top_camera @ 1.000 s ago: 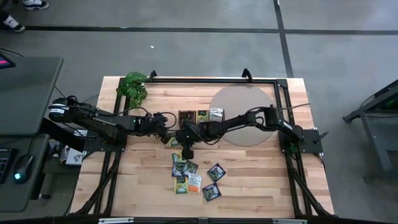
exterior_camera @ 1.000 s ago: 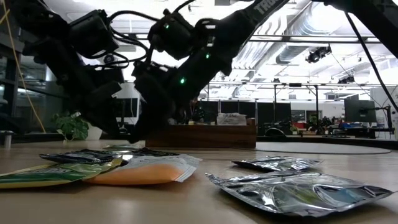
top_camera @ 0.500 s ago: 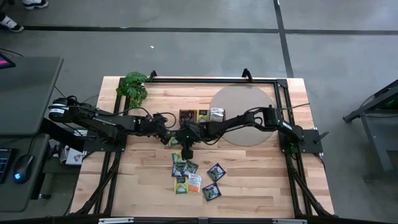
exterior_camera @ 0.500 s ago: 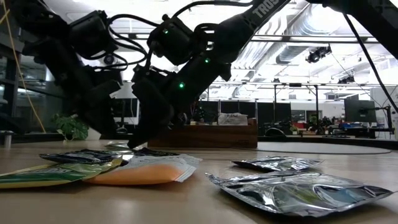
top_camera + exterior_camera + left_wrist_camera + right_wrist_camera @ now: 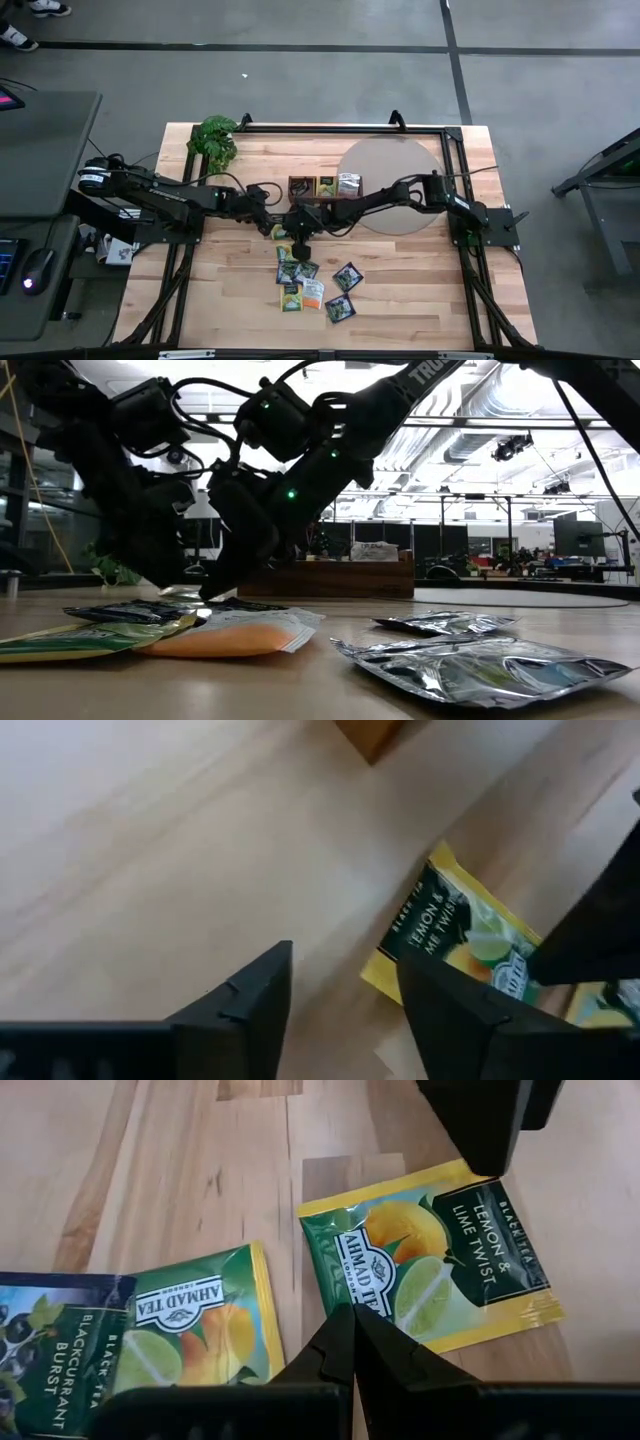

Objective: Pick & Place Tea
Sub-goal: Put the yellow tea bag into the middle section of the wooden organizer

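A yellow-and-green lemon-lime tea sachet [image 5: 430,1270] lies flat on the wooden table, just near of the tray's left end [image 5: 281,231]. My right gripper [image 5: 352,1315] is shut, its tips down at this sachet's edge [image 5: 207,592]. My left gripper [image 5: 345,960] is open and tilted down beside the same sachet [image 5: 455,935], with bare table between its fingers. More tea sachets [image 5: 305,275] lie flat in a loose group nearer the front edge. The brown wooden tray [image 5: 322,186] holds a few sachets. My right gripper's shut fingertips come slanting down from the table's right side at the lemon-lime sachet's edge [image 5: 345,1285]. I cannot tell whether they touch it. The sachet lies flat on the table.
A leafy plant [image 5: 214,140] stands at the far left corner and a round grey mat [image 5: 395,190] lies at the right under the right arm. Silver sachets [image 5: 470,670] and an orange one [image 5: 235,638] lie close to the low camera. A black frame edges the table.
My left gripper has rolled a little at the wrist without leaving its place. The sachets lie where they were.
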